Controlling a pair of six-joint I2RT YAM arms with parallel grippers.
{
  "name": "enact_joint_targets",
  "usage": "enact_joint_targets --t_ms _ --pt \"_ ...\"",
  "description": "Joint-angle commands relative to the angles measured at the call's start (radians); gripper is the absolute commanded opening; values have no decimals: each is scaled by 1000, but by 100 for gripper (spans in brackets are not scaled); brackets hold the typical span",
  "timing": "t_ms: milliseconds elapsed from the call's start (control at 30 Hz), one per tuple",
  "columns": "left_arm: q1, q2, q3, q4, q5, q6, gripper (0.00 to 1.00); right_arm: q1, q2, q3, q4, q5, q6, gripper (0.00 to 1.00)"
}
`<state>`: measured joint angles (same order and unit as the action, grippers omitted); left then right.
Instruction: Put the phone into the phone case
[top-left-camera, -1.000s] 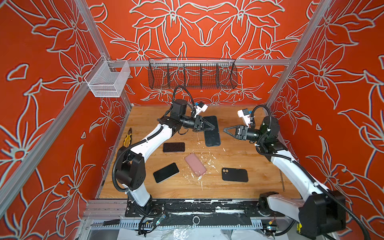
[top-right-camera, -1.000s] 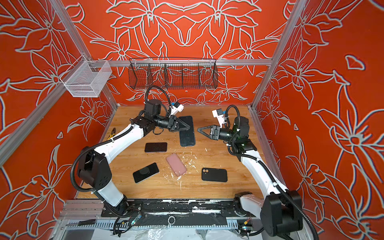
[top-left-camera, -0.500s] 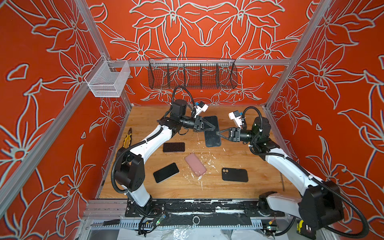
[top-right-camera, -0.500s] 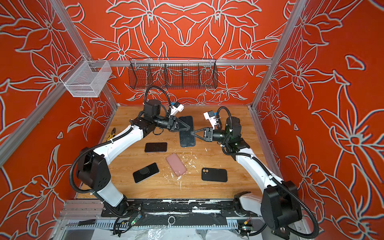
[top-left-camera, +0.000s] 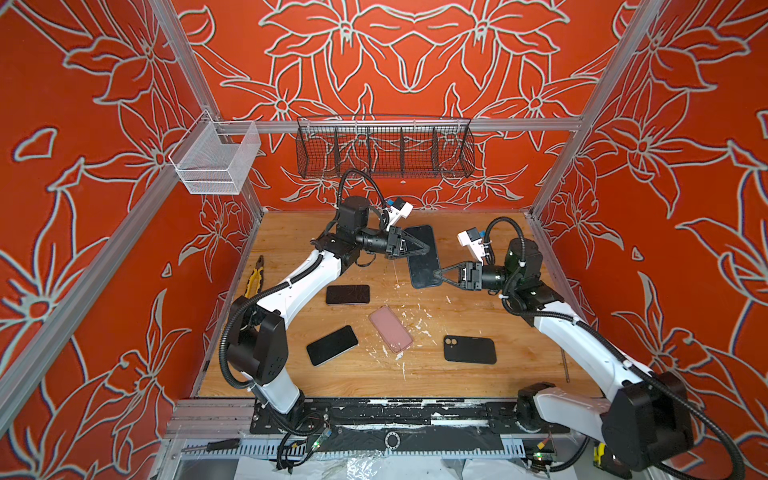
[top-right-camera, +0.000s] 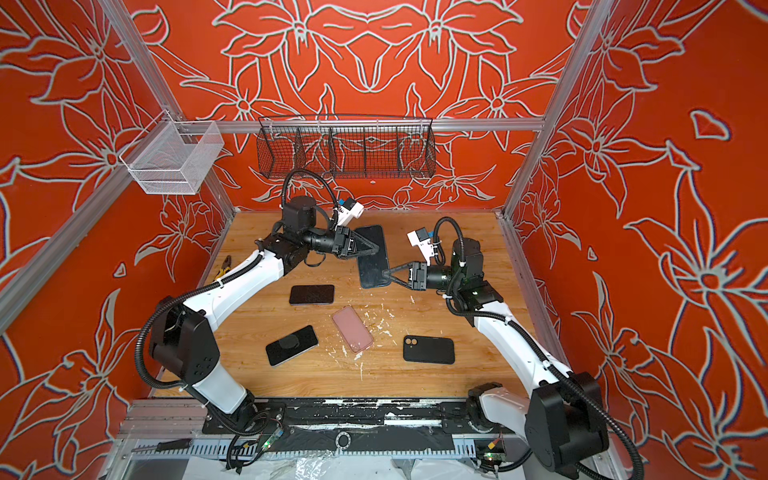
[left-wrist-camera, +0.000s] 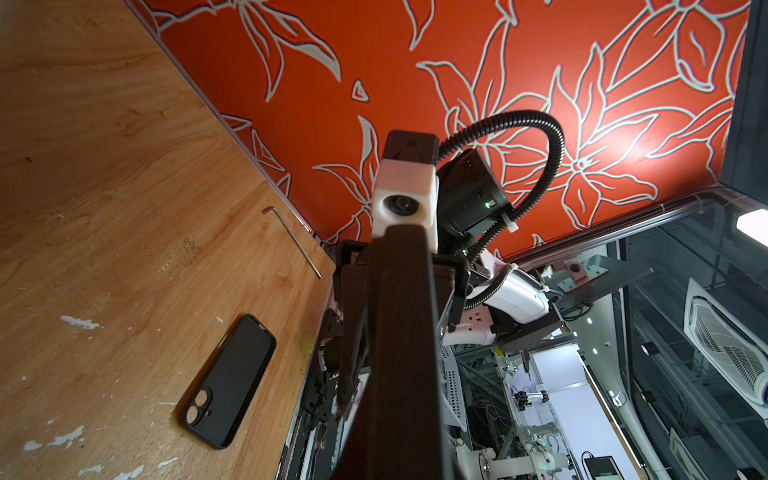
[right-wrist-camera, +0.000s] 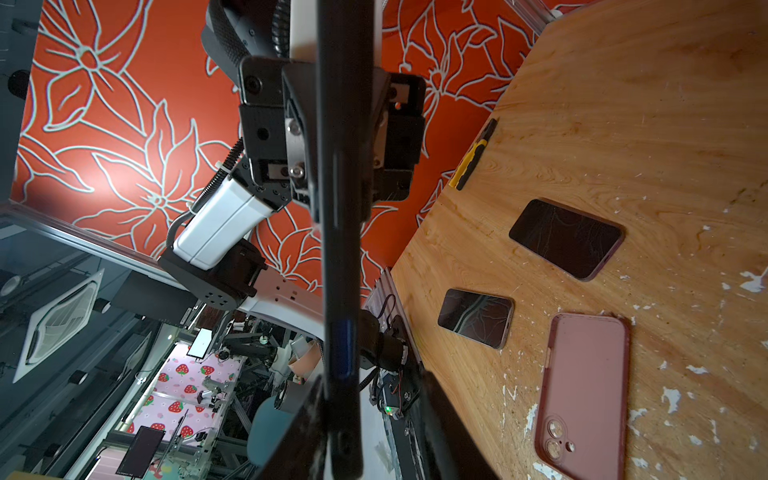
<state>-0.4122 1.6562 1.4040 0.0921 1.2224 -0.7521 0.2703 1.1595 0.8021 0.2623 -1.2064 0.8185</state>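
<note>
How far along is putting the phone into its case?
Done: a dark phone is held clear of the table. In hand: the left gripper is shut on it, with the right gripper at its near end. Left: fitting it into a case; the pink case and black case lie on the table.

The bench (top-left-camera: 478, 386) is seen as grained wood, scuffed white. The pink phone case (top-left-camera: 390, 329) is finished matt; the phone (top-left-camera: 332, 351) at its eight o'clock, glossy.

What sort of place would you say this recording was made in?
Probably a robotics lab cell: an aluminium frame with flower-printed orange walls encloses a wooden tabletop with the left arm and right arm mounted, and a wrist view shows more rigs beyond it.
</note>
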Motion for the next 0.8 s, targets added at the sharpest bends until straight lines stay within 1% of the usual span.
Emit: enact_joint_targets --t_ms 0,133,167,267,333,467,567,700,733,767 --pt "3 -34 0 88 26 -35 0 6 -16 -19 8 -18 -9 30" --pt "4 -33 0 87 22 -35 0 8 -1 -30 96 -26 53 22" --pt "4 -32 0 87 20 -35 0 7 -1 -29 93 -25 51 19" --pt "4 -33 3 86 17 -34 0 6 -3 -17 1 -3 -9 15" --pt "4 -33 4 87 17 -35 0 7 -12 -4 -97 33 -78 10" --pt "5 -38 6 90 14 -38 0 7 -16 11 -216 106 -151 0" --pt "7 -44 5 92 9 -39 0 7 -11 24 -282 157 -193 0" --pt "6 -54 4 93 0 -39 0 7 -9 27 -288 188 -187 0" --pt "7 -57 3 93 -4 -39 0 7 -10 28 -288 194 -185 7" --pt "8 -58 0 93 -12 -39 0 7 -13 29 -287 200 -179 16"
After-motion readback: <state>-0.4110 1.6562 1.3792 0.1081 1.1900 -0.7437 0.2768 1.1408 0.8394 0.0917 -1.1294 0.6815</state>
